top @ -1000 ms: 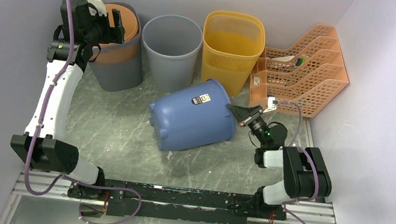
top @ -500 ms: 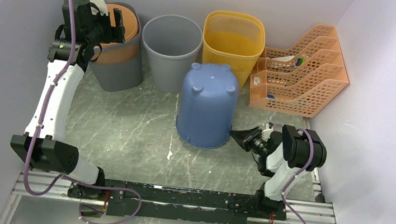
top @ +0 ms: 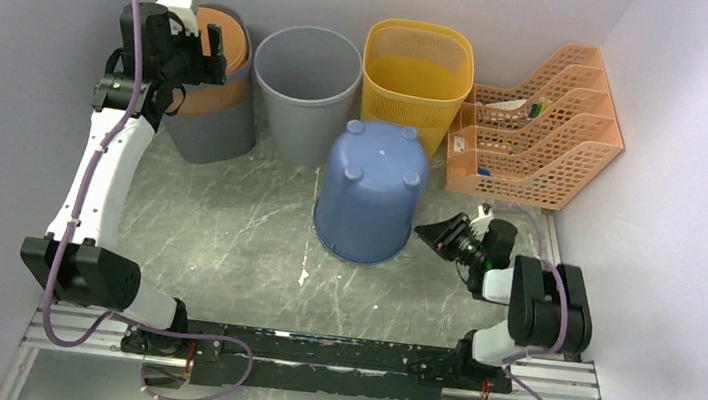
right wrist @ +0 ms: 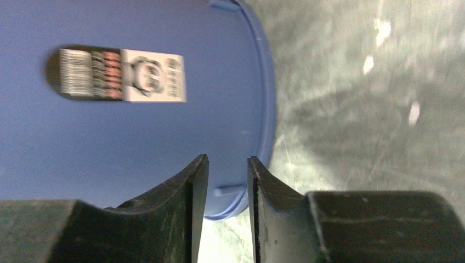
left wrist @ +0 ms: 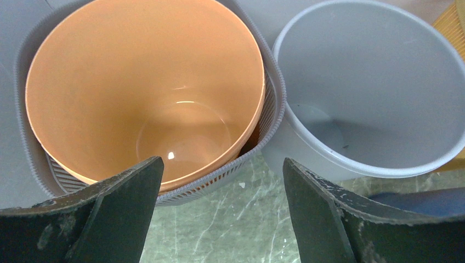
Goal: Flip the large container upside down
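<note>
The large blue container (top: 371, 192) stands upside down mid-table, its footed base up and its rim on the green marble floor. In the right wrist view its wall (right wrist: 137, 137) with a white barcode label (right wrist: 123, 75) fills the left. My right gripper (top: 425, 234) sits low just right of its rim, apart from it, jaws a narrow gap apart and holding nothing (right wrist: 227, 161). My left gripper (top: 211, 46) is open and empty at the back left, above the orange bin (left wrist: 148, 82).
The orange bin (top: 236, 38) sits inside a grey ribbed bin (top: 207, 128). A grey bin (top: 305, 79), a yellow mesh basket (top: 417, 66) and an orange file tray (top: 540, 121) line the back wall. Grey walls stand on both sides.
The blue container has gone from lying on its side to standing upside down. My right gripper has let go of its rim and drawn back to the right. The left arm has barely moved.
</note>
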`<state>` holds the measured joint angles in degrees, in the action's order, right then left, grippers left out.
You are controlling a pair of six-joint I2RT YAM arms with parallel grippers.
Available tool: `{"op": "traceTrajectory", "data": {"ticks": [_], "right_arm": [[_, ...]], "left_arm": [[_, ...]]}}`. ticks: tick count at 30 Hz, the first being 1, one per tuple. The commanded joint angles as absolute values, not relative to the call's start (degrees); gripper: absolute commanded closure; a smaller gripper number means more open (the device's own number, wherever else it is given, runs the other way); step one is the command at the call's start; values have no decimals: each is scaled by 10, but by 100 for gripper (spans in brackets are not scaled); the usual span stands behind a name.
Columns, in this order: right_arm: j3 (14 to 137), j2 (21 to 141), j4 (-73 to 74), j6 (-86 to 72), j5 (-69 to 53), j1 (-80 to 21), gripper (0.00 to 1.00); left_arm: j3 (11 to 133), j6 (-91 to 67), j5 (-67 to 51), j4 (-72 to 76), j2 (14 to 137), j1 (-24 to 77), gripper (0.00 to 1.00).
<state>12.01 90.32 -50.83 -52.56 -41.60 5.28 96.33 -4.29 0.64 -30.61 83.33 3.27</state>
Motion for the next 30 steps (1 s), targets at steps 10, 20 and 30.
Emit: {"op": "traceTrajectory", "data": {"ticks": [10, 20, 30], "right_arm": [[256, 686, -108, -333, -253, 53, 55], [320, 756, -123, -315, -219, 35, 53], [399, 840, -138, -325, -153, -110, 53]], "left_arm": [[927, -43, 0, -290, 809, 39, 8], [906, -47, -12, -283, 791, 39, 7], [920, -52, -27, -284, 794, 39, 7]]}}
